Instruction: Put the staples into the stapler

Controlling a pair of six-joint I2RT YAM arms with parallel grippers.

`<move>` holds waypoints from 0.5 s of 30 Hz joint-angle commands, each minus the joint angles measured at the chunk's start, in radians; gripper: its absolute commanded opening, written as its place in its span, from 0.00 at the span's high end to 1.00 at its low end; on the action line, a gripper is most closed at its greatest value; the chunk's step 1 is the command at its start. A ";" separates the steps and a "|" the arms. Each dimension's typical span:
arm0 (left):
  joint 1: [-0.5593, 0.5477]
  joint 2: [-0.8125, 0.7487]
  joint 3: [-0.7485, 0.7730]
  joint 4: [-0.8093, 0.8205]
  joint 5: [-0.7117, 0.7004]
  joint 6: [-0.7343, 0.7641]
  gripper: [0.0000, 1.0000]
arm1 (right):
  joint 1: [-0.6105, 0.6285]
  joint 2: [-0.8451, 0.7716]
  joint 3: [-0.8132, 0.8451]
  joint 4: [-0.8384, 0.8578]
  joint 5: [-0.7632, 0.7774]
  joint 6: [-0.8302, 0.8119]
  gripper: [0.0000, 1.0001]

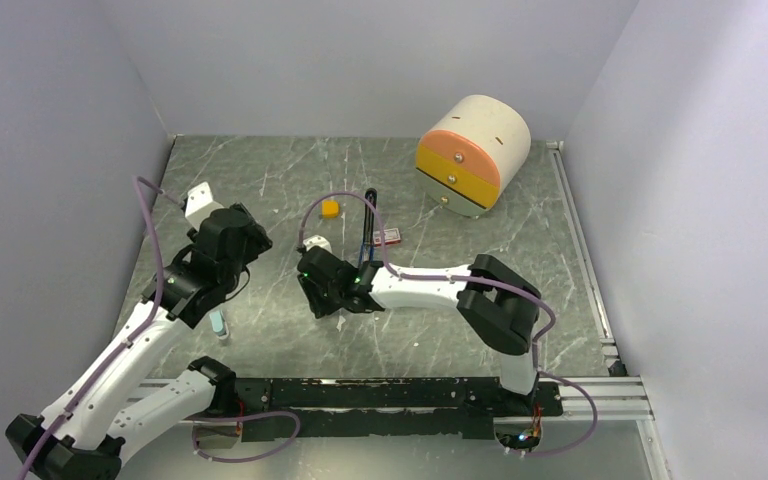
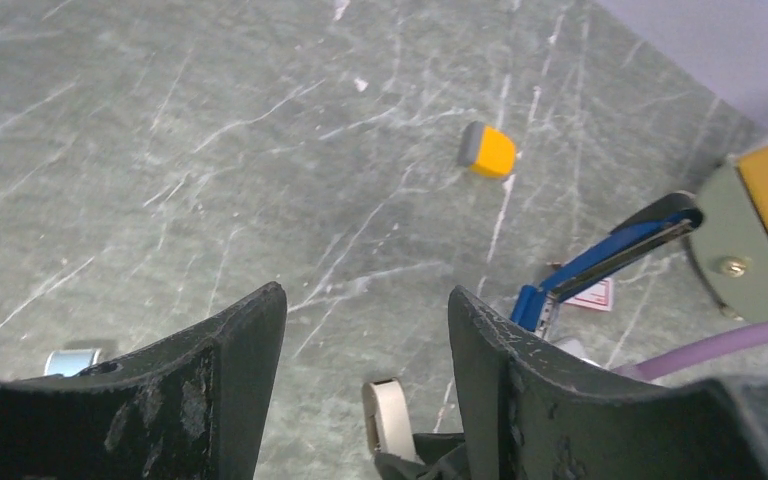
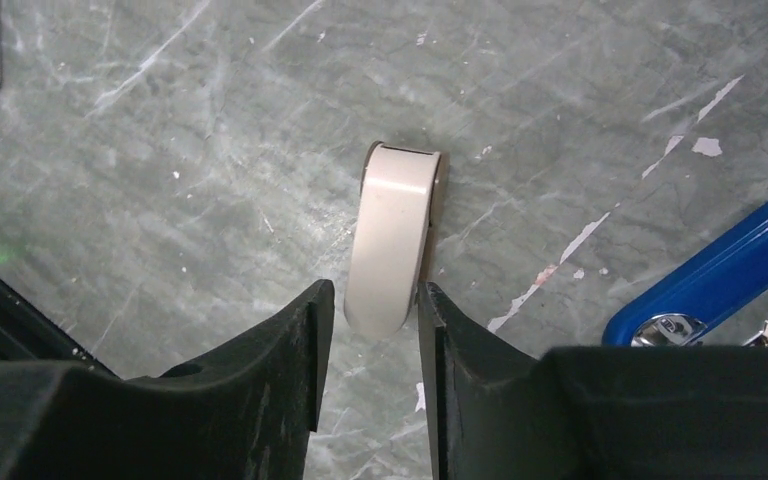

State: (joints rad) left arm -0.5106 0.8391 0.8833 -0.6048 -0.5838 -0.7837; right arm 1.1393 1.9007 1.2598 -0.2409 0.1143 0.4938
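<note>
I take the stapler [image 1: 368,205] as my mark: it lies near the middle of the table [image 1: 440,330], running front to back. Left of its far half sits the block [image 1: 331,208], near it but apart. Just right of its near half lies the box [image 1: 390,237] (touching or not, I cannot tell from up here). Well to the right of the stapler and behind it, near the table's far edge, stand the drawers [image 1: 472,155]. Left of the stapler's near end the roll [image 3: 390,230] stands on edge on the table, between the fingers of the right gripper [image 3: 375,292].
</note>
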 commanded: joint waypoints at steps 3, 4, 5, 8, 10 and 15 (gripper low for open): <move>0.007 -0.008 -0.060 -0.049 -0.048 -0.056 0.35 | 0.005 0.038 0.051 -0.034 0.060 0.032 0.64; 0.007 -0.009 -0.068 -0.039 -0.044 -0.045 0.35 | 0.006 0.038 0.054 -0.041 0.062 0.040 0.67; 0.007 -0.009 -0.073 -0.039 -0.042 -0.047 0.35 | 0.004 0.037 0.056 -0.048 0.069 0.051 0.70; 0.008 -0.017 -0.097 -0.004 0.004 -0.029 0.35 | 0.001 0.019 0.049 -0.052 0.084 0.075 0.75; 0.008 -0.026 -0.120 0.032 0.070 -0.011 0.35 | -0.006 0.002 0.035 -0.033 0.078 0.087 0.78; 0.007 -0.042 -0.193 0.040 0.221 -0.075 0.35 | -0.048 -0.064 -0.028 0.034 0.039 0.140 0.83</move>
State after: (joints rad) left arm -0.5091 0.8181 0.7448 -0.6014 -0.5041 -0.8112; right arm 1.1282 1.9160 1.2762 -0.2665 0.1577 0.5743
